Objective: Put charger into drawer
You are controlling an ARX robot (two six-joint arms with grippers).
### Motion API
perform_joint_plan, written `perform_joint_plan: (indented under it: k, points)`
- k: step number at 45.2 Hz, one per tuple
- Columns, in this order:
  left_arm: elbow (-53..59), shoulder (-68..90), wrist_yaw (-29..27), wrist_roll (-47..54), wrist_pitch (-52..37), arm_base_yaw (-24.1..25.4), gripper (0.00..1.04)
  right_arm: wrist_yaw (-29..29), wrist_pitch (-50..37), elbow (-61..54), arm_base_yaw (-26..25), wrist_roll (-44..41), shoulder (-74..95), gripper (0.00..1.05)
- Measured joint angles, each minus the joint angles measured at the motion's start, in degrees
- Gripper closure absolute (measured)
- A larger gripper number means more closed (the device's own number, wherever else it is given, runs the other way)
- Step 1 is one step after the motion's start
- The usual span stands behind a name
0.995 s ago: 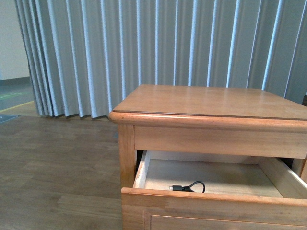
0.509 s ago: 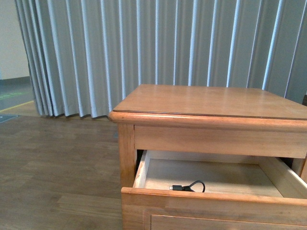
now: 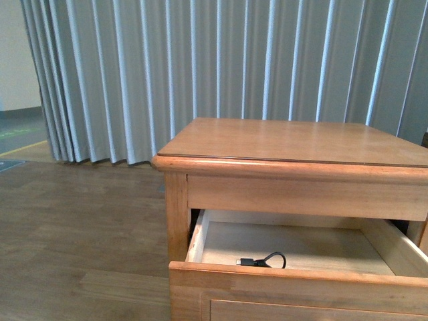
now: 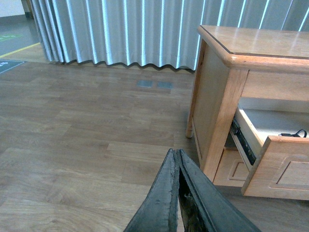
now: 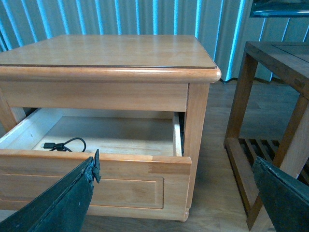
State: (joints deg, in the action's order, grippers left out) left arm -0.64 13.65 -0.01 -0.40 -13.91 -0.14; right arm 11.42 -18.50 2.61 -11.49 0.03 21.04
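Standing pulled well out of the honey-coloured cabinet [image 3: 287, 144], the upper drawer [image 3: 301, 279] shows its pale interior in all three views. The charger [image 3: 262, 261] lies inside it on the drawer floor, close against the front wall. In the front view it is nearer the drawer's left front corner than its right. Only its thin black cable shows, curled in a small loop with a short plug end lying flat beside it (the white boxy body cannot be made out in any view, and the front wall hides whatever lies right behind it). In the right wrist view the charger [image 5: 63, 144] sits just behind the front wall of the drawer [image 5: 145, 166], toward the corner away from the cabinet's right leg. In the left wrist view a short piece of the charger [image 4: 295, 133] peeps over the rim of the drawer [image 4: 282, 166].

The left gripper [image 4: 175, 152] hangs over the wooden floor [image 4: 87, 145], well apart from the cabinet. Its two dark fingers are pressed together with nothing between them. The right gripper [image 5: 176, 166] faces the drawer front with its fingers [image 5: 72, 198] spread wide, one at each side of the picture, holding nothing and touching nothing.

A pleated grey curtain [image 3: 200, 67] hangs behind the cabinet, and a darker wooden stand [image 5: 263, 96] is just beside the cabinet's right side
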Motion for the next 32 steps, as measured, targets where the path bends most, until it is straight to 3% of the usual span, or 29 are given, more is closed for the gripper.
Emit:
perform_joint_plan:
  k: [11, 17, 32]
  points:
    - [0.0, -3.6, 0.0, 0.0, 3.6, 0.0, 1.01, 0.0, 0.0, 0.0, 0.0, 0.0, 0.0, 0.08]
    - [0.0, -11.6, 0.0, 0.0, 13.1, 0.0, 1.01, 0.0, 0.0, 0.0, 0.0, 0.0, 0.0, 0.08]
    - [0.0, -13.4, 0.0, 0.0, 13.9, 0.0, 1.01, 0.0, 0.0, 0.0, 0.0, 0.0, 0.0, 0.08]
